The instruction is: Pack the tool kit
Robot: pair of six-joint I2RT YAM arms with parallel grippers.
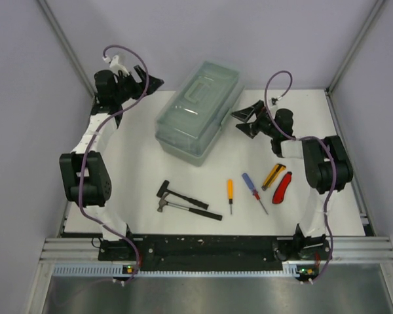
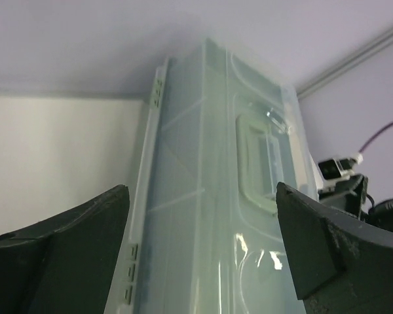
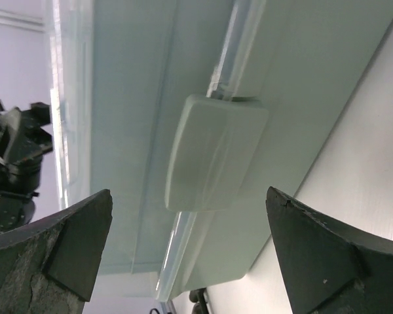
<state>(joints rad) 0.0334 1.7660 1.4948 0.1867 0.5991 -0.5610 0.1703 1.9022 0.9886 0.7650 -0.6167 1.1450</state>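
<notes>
Nearest the bases, at 6 o'clock on the tabletop (image 1: 137,170), we see two hammers (image 1: 183,199), an orange screwdriver (image 1: 230,195), a blue-and-red screwdriver (image 1: 254,191), a yellow cutter (image 1: 273,176) and a red cutter (image 1: 282,187), all outside the toolbox (image 1: 200,111). The toolbox sits shut and askew towards 12 o'clock.

Risks, as we judge them: the right pincer (image 1: 243,118) faces the front latch (image 3: 213,154). If a finger slips off it, or pushes w/o the far side braced, the box prob. slides or turns instead of opening. A rising lid could also hit the left pincer (image 1: 149,81).

Pose: right arm has its elbow bent, pincer near the box's 3 o'clock, spread wide & empty. Left arm reaches far, pincer at the box's 10 o'clock, also wide apart & holding nothing, aimed along the lid.
</notes>
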